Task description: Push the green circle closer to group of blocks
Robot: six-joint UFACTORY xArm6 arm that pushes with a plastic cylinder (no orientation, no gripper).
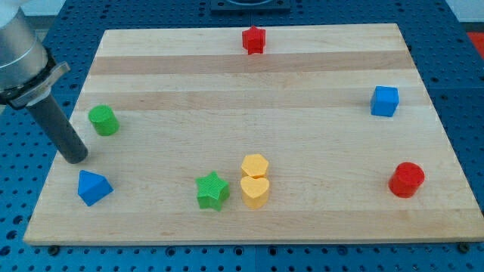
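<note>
On the wooden board (249, 75), my tip (76, 157), jawless, sits between green circle (103, 120) and blue triangle (94, 187).

Arm (19, 53) cut off by the view's top-left corner, board's (249, 234) corners all visible but the bottom-right one

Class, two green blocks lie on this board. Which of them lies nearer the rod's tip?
The green circle, near the view's left edge, just up and right of my tip. The green star sits much farther right, beside the two yellow blocks.
</note>
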